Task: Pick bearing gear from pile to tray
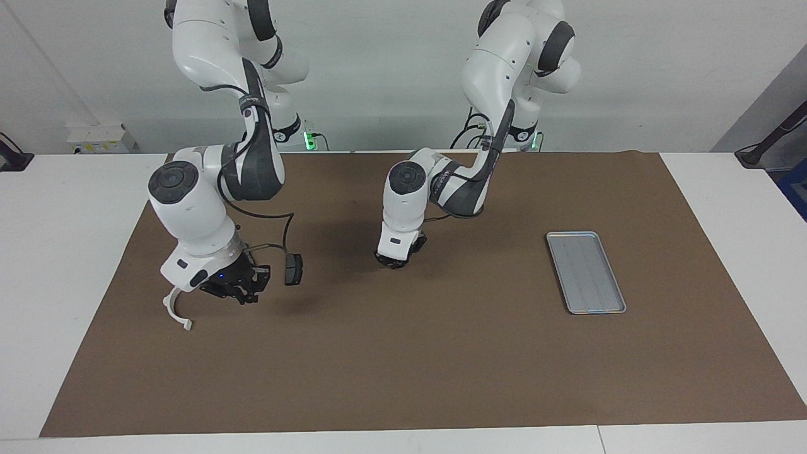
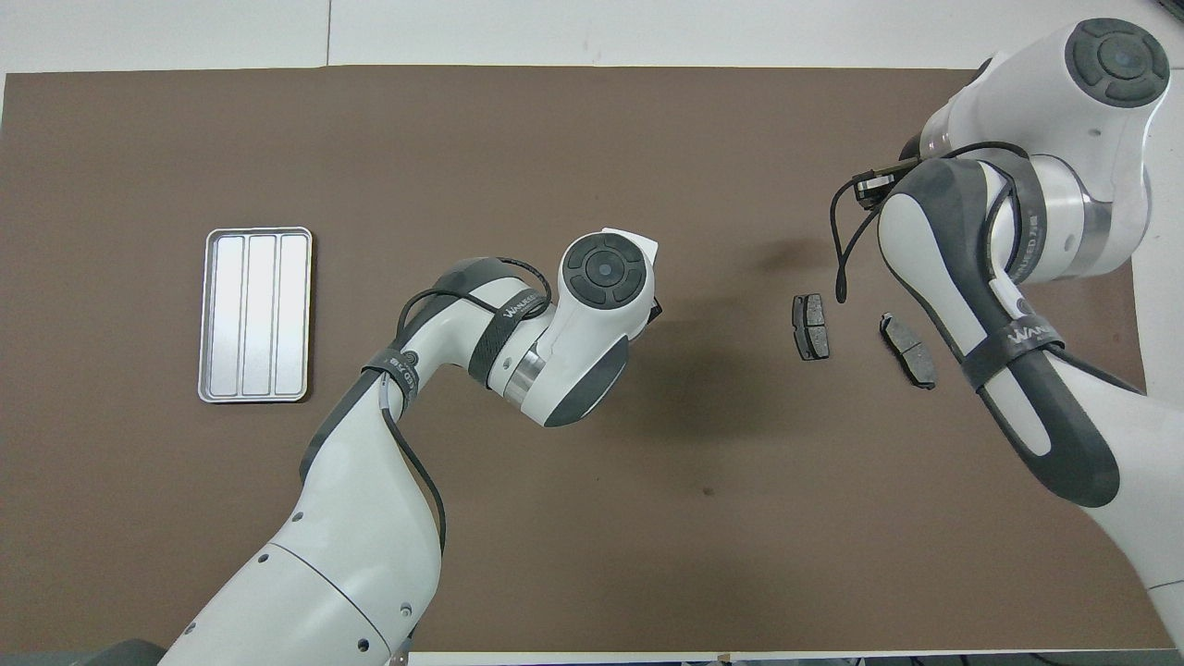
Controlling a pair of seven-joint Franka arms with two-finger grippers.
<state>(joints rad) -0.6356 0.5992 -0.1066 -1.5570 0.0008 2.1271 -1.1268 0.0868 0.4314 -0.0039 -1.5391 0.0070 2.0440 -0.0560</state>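
The tray (image 1: 596, 311), mid-height in the facing frame at the left arm's end of the surface (image 1: 441, 366), holds 0 parts. The right end effector (image 1: 236, 289) hangs clenched over the pile (image 2: 811, 326). The left end effector (image 1: 394, 260) sits low at frame centre; I cannot tell its grip.

Bright, even light from above, no glare. Soft dark shadows on the brown mat (image 1: 403, 353) under both arms, heaviest near mid-bench. Both views sharp; tray (image 2: 254, 315) shines pale w/ mild sheen.

White table (image 1: 57, 265), brown mat (image 1: 403, 366) on it
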